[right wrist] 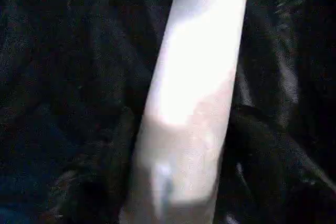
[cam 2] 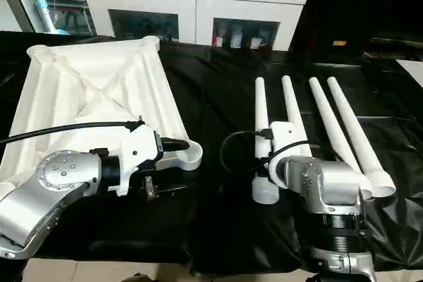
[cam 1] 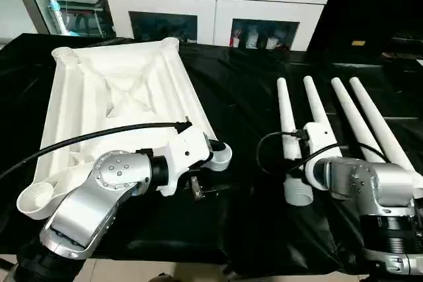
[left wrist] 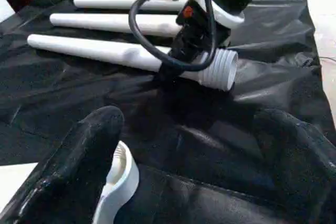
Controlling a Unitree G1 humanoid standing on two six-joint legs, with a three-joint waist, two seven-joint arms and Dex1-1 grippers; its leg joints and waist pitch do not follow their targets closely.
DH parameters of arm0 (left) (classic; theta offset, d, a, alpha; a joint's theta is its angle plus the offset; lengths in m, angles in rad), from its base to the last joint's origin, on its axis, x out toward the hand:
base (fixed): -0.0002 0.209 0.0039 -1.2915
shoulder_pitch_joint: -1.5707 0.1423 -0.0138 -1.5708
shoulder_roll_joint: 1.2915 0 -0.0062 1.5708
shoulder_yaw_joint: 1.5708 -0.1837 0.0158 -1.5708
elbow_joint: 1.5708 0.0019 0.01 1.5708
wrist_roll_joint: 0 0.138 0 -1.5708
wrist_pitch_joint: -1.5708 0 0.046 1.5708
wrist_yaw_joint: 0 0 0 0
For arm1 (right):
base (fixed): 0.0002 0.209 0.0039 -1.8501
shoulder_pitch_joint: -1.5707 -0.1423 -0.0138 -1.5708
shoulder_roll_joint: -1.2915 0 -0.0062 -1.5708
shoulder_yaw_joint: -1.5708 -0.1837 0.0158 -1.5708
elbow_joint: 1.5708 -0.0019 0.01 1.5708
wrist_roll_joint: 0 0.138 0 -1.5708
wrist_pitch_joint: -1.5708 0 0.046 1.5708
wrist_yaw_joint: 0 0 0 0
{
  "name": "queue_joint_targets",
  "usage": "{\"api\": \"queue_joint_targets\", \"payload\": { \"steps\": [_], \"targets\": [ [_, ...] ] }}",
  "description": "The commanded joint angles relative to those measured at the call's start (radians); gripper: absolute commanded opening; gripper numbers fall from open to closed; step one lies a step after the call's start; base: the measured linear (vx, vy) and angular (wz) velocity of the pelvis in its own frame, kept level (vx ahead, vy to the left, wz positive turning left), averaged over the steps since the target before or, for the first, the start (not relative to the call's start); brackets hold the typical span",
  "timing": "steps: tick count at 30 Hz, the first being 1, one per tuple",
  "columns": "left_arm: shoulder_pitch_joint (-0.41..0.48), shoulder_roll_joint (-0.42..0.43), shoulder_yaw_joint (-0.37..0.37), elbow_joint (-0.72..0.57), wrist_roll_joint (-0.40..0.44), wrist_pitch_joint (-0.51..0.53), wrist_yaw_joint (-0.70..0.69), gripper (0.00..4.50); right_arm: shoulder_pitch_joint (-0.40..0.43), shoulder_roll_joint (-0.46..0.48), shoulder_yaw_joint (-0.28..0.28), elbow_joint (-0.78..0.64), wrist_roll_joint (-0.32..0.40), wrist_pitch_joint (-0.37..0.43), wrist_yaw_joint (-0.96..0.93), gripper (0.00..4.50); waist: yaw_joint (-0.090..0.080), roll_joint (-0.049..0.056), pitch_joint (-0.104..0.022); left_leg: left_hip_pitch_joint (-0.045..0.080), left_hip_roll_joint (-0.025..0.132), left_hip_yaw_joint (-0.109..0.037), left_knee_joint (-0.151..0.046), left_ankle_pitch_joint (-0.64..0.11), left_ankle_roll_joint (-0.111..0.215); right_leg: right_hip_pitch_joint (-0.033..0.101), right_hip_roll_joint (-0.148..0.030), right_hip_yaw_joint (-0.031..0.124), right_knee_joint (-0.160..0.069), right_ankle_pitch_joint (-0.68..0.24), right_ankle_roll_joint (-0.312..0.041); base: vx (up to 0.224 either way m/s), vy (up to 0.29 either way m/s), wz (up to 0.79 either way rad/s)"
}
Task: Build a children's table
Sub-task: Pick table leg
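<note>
The table (cam 1: 251, 97) is draped in black sheeting and carries every part of the build. The white tabletop (cam 1: 119, 97) lies upside down on the table's left half, ribbed underside up, with round sockets at its corners; one near corner socket (cam 1: 221, 156) sits close to the table's front edge. Four tapered white legs (cam 1: 350, 117) lie side by side on the right half, narrow ends toward the far edge, threaded wide ends toward the front. Beyond the far edge stands a white cabinet (cam 1: 215, 11) with glass doors. The left pincer (left wrist: 184, 171) hovers at the tabletop's near right corner socket with its two black fingers (left wrist: 84, 166) spread wide, one on each side of the rim, gripping nothing. The right pincer (right wrist: 178, 182) sits over the leftmost leg (cam 1: 286, 120), near its threaded end; the leg runs between its dark fingers, but whether they have closed on it cannot be told
</note>
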Motion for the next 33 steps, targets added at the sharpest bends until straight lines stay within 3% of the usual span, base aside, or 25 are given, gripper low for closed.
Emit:
{"api": "queue_joint_targets", "payload": {
  "steps": [1, 8, 17, 20, 22, 24, 26, 27, 30, 31, 32, 33],
  "targets": [
    [-0.016, 0.006, 0.005, -0.004, 0.007, -0.009, 0.005, 4.5, -0.013, -0.014, -0.019, -0.031, 0.003, 0.018, -0.002, 2.59, -0.005, -0.003, -0.052, 0.026, 0.1, -0.05, -0.083, -0.178, -0.103, 0.011, -0.112, 0.074, -0.089, -0.157, -0.142, 0.0, 0.0, 0.0],
    [-0.021, 0.005, 0.013, 0.001, 0.002, -0.01, 0.011, 4.5, -0.016, -0.017, -0.025, -0.072, 0.006, 0.047, 0.0, 1.97, -0.005, -0.001, -0.055, 0.025, 0.099, -0.049, -0.081, -0.148, -0.098, 0.013, -0.109, 0.074, -0.084, -0.108, -0.142, 0.0, 0.0, 0.0],
    [-0.017, 0.005, 0.006, 0.0, 0.006, -0.017, 0.014, 4.5, 0.014, -0.002, -0.034, -0.079, 0.0, 0.049, -0.002, 1.84, -0.003, -0.001, -0.059, 0.021, 0.098, -0.046, -0.077, -0.114, -0.083, 0.015, -0.108, 0.073, -0.078, -0.04, -0.16, 0.0, 0.0, 0.0],
    [-0.024, 0.001, 0.015, 0.007, 0.009, -0.018, 0.028, 4.5, 0.013, 0.005, -0.047, -0.102, 0.011, 0.016, 0.009, 1.84, -0.002, 0.0, -0.062, 0.019, 0.099, -0.046, -0.074, -0.093, -0.075, 0.016, -0.107, 0.073, -0.073, -0.004, -0.163, 0.0, 0.0, 0.0],
    [-0.06, -0.05, 0.067, 0.061, 0.023, -0.019, 0.119, 4.5, -0.004, 0.036, -0.113, -0.168, 0.08, -0.053, 0.058, 1.84, -0.002, -0.001, -0.061, 0.018, 0.098, -0.044, -0.072, -0.095, -0.066, 0.014, -0.109, 0.074, -0.072, 0.016, -0.171, 0.0, 0.0, 0.0],
    [-0.076, -0.077, 0.092, 0.085, 0.022, -0.021, 0.156, 4.5, -0.004, 0.039, -0.124, -0.191, 0.099, -0.091, 0.08, 1.84, 0.001, -0.002, -0.063, 0.017, 0.1, -0.047, -0.072, -0.097, -0.058, 0.019, -0.112, 0.072, -0.072, 0.017, -0.174, 0.0, 0.0, 0.0],
    [-0.129, -0.18, 0.19, 0.139, -0.035, 0.014, 0.261, 4.5, 0.03, 0.018, -0.095, -0.284, 0.141, -0.291, 0.207, 1.84, 0.005, -0.004, -0.063, 0.015, 0.103, -0.045, -0.067, -0.103, -0.049, 0.02, -0.117, 0.072, -0.075, 0.029, -0.179, 0.0, 0.0, 0.0],
    [-0.146, -0.214, 0.22, 0.144, -0.073, 0.035, 0.28, 4.5, 0.041, 0.012, -0.091, -0.306, 0.151, -0.337, 0.242, 1.84, 0.008, -0.007, -0.065, 0.014, 0.105, -0.047, -0.066, -0.089, -0.036, 0.024, -0.12, 0.072, -0.072, 0.055, -0.188, 0.0, 0.0, 0.0],
    [-0.18, -0.28, 0.269, 0.128, -0.177, 0.116, 0.292, 4.5, 0.048, 0.014, -0.112, -0.336, 0.191, -0.332, 0.284, 1.84, 0.008, -0.009, -0.066, 0.011, 0.102, -0.046, -0.063, -0.054, -0.005, 0.025, -0.115, 0.069, -0.066, 0.096, -0.208, 0.0, 0.0, 0.0],
    [-0.227, -0.355, 0.301, 0.119, -0.255, 0.219, 0.332, 4.5, 0.047, 0.038, -0.161, -0.367, 0.272, -0.282, 0.331, 1.84, 0.007, -0.01, -0.067, 0.012, 0.099, -0.043, -0.059, -0.046, 0.009, 0.023, -0.114, 0.069, -0.063, 0.102, -0.224, 0.0, 0.0, 0.0],
    [-0.231, -0.36, 0.303, 0.119, -0.259, 0.227, 0.335, 4.5, 0.048, 0.04, -0.165, -0.369, 0.278, -0.278, 0.334, 1.84, 0.012, -0.011, -0.065, 0.011, 0.1, -0.044, -0.057, -0.052, 0.022, 0.022, -0.117, 0.068, -0.069, 0.081, -0.24, 0.0, 0.0, 0.0],
    [-0.265, -0.414, 0.327, 0.122, -0.31, 0.295, 0.368, 4.5, 0.048, 0.058, -0.192, -0.386, 0.332, -0.256, 0.365, 1.84, 0.012, -0.016, -0.064, 0.007, 0.1, -0.045, -0.058, -0.057, 0.027, 0.024, -0.117, 0.068, -0.071, 0.053, -0.241, 0.0, 0.0, 0.0]
  ]
}}
